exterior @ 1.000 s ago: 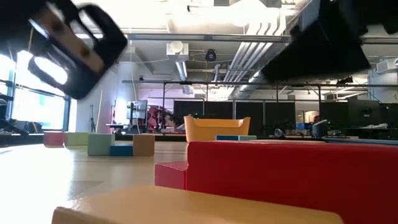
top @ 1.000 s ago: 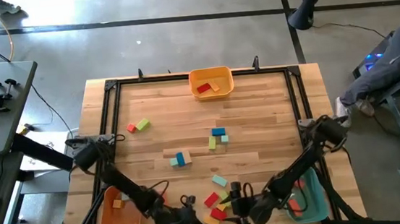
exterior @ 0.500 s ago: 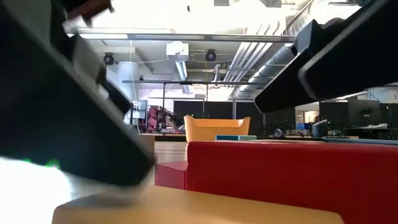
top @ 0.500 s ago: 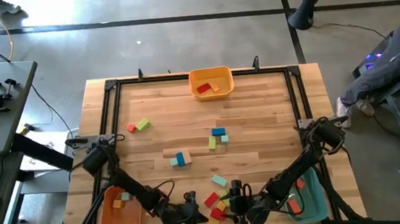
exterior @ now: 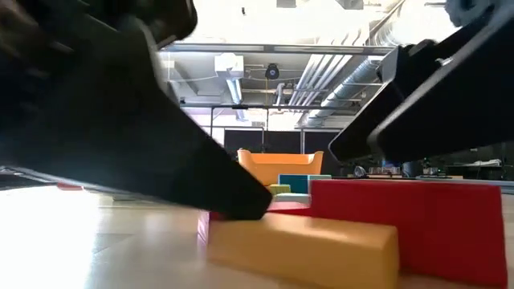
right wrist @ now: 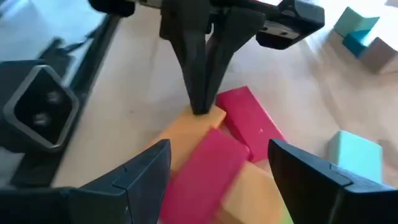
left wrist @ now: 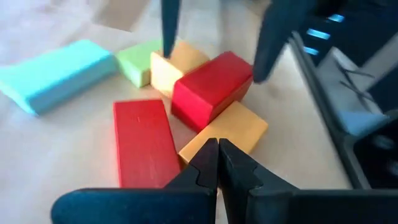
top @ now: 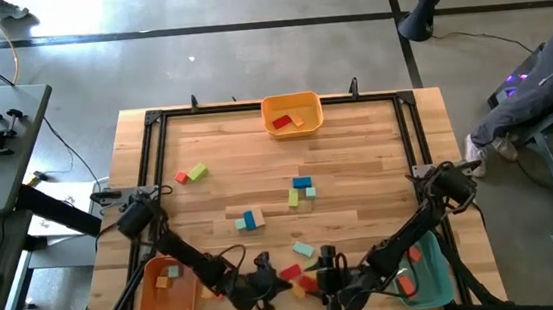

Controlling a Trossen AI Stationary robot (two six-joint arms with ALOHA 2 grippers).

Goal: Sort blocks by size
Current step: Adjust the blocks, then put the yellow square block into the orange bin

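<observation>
A cluster of blocks lies near the table's near edge: an orange bar, two red blocks, a yellow cube, a green one and a teal bar. My left gripper is shut, and its tip rests at the orange bar. My right gripper stands open on the cluster's right side. Its fingers flank a red block without visibly touching it. My left gripper touches the orange bar with its shut fingertips at the bar's upper edge, near one end. The fingers come slanting down from the table's left. The bar lies flat on the table against the red blocks.
An orange bin with blocks stands at the far edge, a second orange bin at the near left, and a teal bin at the near right. Loose blocks lie mid-table and toward the left.
My left gripper, still shut, has come down and toward the table's right until its tip reached the cluster. The orange bar has slid away from the near edge, up against the red blocks.
</observation>
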